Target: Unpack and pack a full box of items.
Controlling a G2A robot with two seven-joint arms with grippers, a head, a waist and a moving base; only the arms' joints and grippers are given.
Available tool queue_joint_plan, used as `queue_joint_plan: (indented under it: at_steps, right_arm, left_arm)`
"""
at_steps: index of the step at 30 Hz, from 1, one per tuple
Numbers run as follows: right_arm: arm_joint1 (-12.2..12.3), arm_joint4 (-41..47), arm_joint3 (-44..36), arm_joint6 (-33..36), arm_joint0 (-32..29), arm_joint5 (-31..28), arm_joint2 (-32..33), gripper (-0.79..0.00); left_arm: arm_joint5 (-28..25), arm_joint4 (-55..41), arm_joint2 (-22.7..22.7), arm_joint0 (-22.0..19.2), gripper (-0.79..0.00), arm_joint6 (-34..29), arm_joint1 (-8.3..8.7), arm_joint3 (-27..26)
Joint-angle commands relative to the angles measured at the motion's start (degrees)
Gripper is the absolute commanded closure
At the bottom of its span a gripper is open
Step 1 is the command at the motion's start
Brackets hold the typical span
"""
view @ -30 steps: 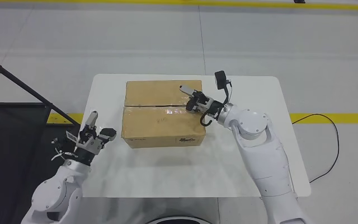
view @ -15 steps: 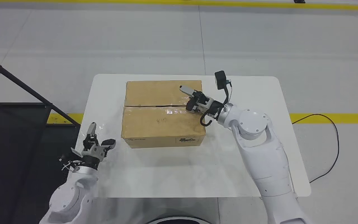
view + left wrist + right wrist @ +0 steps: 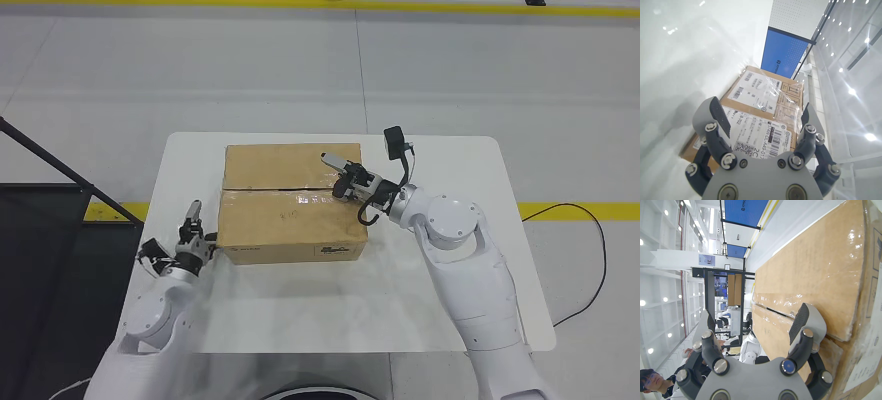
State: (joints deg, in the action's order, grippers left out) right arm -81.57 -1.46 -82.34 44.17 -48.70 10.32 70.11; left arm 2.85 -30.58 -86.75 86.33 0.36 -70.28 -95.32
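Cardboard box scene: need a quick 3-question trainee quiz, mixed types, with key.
1. True or false: the top flaps of the cardboard box lie closed.
2. Pick one. The right gripper is: A) open, at the box's top; B) shut on a flap; C) inside the box.
3. Fill in: the left gripper is open and faces the box end that bears printed ____.

Key: 1 true; 2 A; 3 labels.
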Motion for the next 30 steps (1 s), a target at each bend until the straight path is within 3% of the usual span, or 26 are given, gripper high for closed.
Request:
queue_joint_plan:
  at_steps: [1,15,30]
  right_arm:
    - [0.0,0.0,0.0,0.0,0.0,0.0,0.0,-0.785]
    - [0.0,0.0,0.0,0.0,0.0,0.0,0.0,-0.785]
    - [0.0,0.0,0.0,0.0,0.0,0.0,0.0,-0.785]
  left_arm:
    - [-0.3,-0.3,0.5,-1.3,-0.785,1.0,-0.22,1.4]
    - [-4.6,-1.5,1.8,-8.6,-0.785,4.6,-1.46,11.3]
    - [-8.8,1.7,-4.7,-7.8,-0.785,4.6,-1.14,5.8]
